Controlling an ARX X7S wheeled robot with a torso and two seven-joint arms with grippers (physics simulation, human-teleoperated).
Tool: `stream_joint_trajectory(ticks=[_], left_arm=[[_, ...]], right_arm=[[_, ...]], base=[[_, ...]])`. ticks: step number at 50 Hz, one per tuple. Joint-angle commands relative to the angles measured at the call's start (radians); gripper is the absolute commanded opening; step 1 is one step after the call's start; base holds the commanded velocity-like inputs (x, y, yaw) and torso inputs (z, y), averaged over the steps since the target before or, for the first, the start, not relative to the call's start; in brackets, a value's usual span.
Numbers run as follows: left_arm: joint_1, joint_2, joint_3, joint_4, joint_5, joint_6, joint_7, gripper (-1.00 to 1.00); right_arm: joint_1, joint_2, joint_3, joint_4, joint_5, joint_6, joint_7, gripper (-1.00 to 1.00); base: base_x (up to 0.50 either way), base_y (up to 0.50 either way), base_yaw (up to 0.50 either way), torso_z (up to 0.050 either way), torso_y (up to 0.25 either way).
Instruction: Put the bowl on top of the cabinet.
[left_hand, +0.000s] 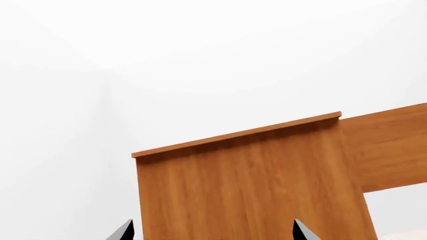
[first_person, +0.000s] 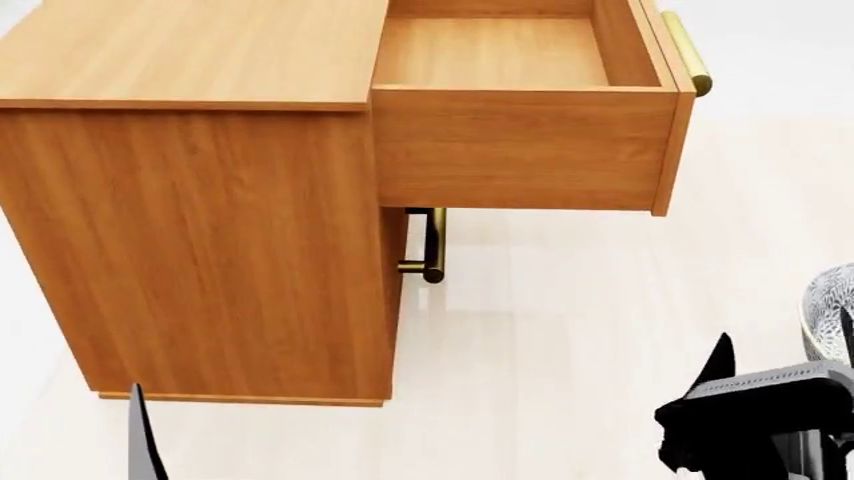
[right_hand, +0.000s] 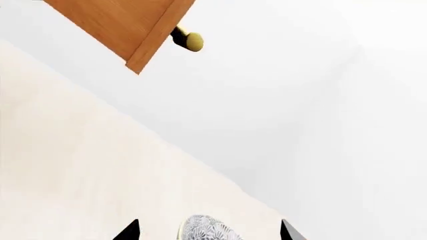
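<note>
The bowl (first_person: 827, 305), white with a dark blue-grey floral pattern, sits on the pale floor at the head view's right edge, partly cut off. In the right wrist view the bowl (right_hand: 210, 230) lies between the two dark fingertips of my right gripper (right_hand: 209, 233), which is open and not touching it. The cabinet (first_person: 200, 200) is a tall orange-brown wood box at the left with a flat top (first_person: 200, 45). My left gripper (left_hand: 213, 233) is open, and its tips frame the cabinet's side panel (left_hand: 253, 185). One left finger (first_person: 140, 435) shows low in the head view.
The cabinet's top drawer (first_person: 521, 110) is pulled out and empty, with a brass bar handle (first_person: 685, 52) on its front. A second brass handle (first_person: 430, 245) sticks out below it. Pale floor (first_person: 574, 330) spreads between the cabinet and the bowl.
</note>
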Motion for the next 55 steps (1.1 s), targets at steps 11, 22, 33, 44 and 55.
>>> stream_joint_trajectory(ticks=[11, 22, 33, 44, 55], left_arm=[[0.003, -0.010, 0.015, -0.011, 0.013, 0.022, -0.011, 1.00], [0.000, -0.016, 0.025, -0.020, 0.013, 0.021, -0.020, 1.00], [-0.005, -0.022, 0.032, -0.029, 0.012, 0.020, -0.028, 1.00], [-0.004, -0.027, 0.040, -0.025, 0.012, 0.013, -0.034, 1.00], [-0.005, -0.032, 0.045, -0.016, 0.009, 0.001, -0.039, 1.00]], right_arm=[[0.242, 0.078, -0.092, 0.261, -0.048, 0.018, -0.127, 1.00], [0.352, 0.076, -0.108, 0.464, -0.035, -0.010, -0.131, 1.00], [0.450, 0.069, -0.139, 0.684, -0.045, -0.071, -0.103, 1.00], [0.495, 0.044, -0.174, 0.897, -0.049, -0.177, -0.063, 1.00], [0.626, 0.006, -0.218, 1.241, -0.061, -0.347, 0.011, 1.00]], base=[[0.00, 0.00, 0.00, 0.000, 0.000], [0.00, 0.00, 0.00, 0.000, 0.000], [0.00, 0.00, 0.00, 0.000, 0.000], [0.00, 0.00, 0.00, 0.000, 0.000], [0.00, 0.00, 0.00, 0.000, 0.000]])
